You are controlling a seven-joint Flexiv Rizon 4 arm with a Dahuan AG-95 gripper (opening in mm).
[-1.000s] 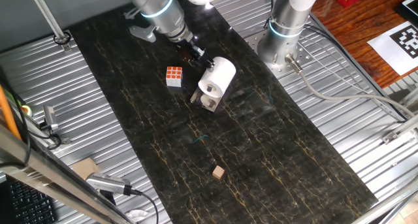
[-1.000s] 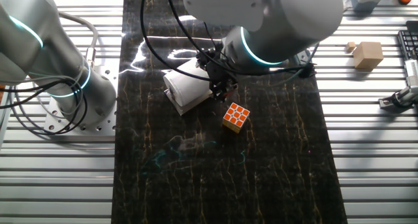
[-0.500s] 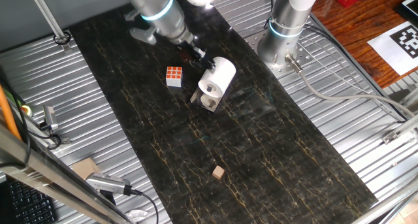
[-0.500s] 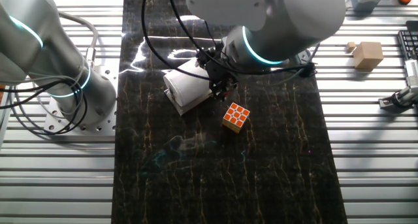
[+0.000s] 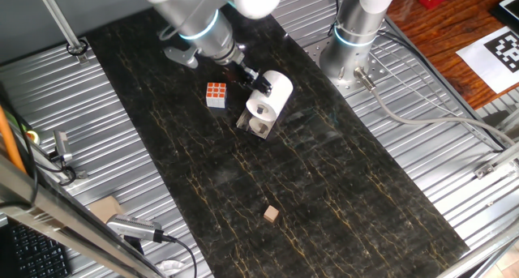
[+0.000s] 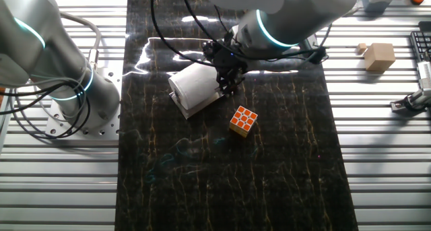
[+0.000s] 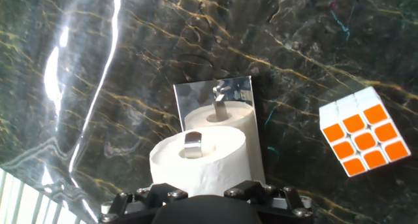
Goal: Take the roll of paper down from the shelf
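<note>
The white roll of paper (image 5: 272, 94) lies on its side on the small shiny metal shelf (image 5: 253, 125) in the middle of the dark table. It also shows in the other fixed view (image 6: 191, 87) and close up in the hand view (image 7: 198, 160), with the shelf plate (image 7: 192, 96) mirroring it. My gripper (image 5: 255, 78) is at the roll's far end. The shelf's metal peg (image 7: 192, 145) sits in the roll's centre hole. Nothing is yet between the jaws, which look open. The roll rests on the shelf.
An orange-and-white puzzle cube (image 5: 216, 94) lies just beside the shelf, also seen in the hand view (image 7: 363, 130) and the other fixed view (image 6: 243, 120). A tiny tan wooden block (image 5: 272, 215) lies nearer the table's front. A second arm's base (image 5: 354, 35) stands behind.
My arm has shifted and the gripper has moved closer onto the roll's far end. The roll, shelf and cube have not moved.
</note>
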